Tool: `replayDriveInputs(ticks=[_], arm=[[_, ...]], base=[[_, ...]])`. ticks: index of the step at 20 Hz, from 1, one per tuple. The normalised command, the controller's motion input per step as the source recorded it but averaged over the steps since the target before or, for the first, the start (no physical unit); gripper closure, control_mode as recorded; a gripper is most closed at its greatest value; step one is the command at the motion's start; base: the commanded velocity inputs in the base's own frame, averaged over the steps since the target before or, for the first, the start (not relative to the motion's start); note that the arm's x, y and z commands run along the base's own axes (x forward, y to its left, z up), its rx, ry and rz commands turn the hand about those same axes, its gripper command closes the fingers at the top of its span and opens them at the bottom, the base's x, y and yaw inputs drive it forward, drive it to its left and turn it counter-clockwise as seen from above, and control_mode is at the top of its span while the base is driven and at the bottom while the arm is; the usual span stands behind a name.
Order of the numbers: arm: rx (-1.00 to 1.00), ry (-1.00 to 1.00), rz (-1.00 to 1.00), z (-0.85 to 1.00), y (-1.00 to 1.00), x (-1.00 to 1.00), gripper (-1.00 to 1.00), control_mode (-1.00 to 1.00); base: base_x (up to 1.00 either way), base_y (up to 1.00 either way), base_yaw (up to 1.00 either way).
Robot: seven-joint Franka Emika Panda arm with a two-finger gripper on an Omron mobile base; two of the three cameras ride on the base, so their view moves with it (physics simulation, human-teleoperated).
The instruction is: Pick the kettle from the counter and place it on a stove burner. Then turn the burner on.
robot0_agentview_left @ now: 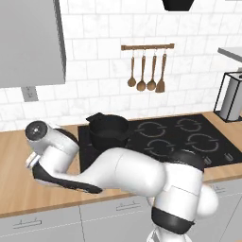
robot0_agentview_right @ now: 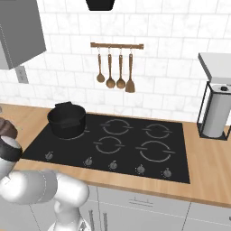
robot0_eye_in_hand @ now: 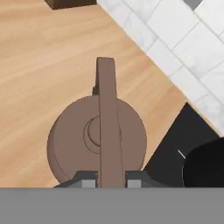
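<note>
My gripper (robot0_eye_in_hand: 111, 180) pinched the kettle (robot0_eye_in_hand: 97, 140) handle (robot0_eye_in_hand: 107, 113) lengthwise from above, the black stove (robot0_eye_in_hand: 181, 144) lying just beside it.

Two rear base views over shared stove (robot0_agentview_left: 189, 137), hand view close above kettle (robot0_eye_in_hand: 96, 140)

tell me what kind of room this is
A home kitchen, rendered: a black stovetop with burner rings and knobs set in a wood-grain counter, wooden utensils hung on a white tiled wall, and a black saucepan.
</note>
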Motion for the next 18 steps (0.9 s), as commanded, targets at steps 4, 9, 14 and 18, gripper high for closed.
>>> replayDriveInputs(ticks=[4,9,14,18], arm=[[0.0,-0.88,0.0,0.61,-0.84,-0.62,1.0,-1.0],[0.0,-0.63,-0.06,0.6,-1.0,-0.29,1.0,-1.0],[0.05,-0.31,-0.14,0.83,-1.0,0.0,1.0,-1.0],[0.13,-0.02,-0.23,0.7,-1.0,0.0,1.0,-1.0]], base=[[0.0,0.0,0.0],[0.0,0.0,0.0],[0.0,0.0,0.0],[0.0,0.0,0.0]])
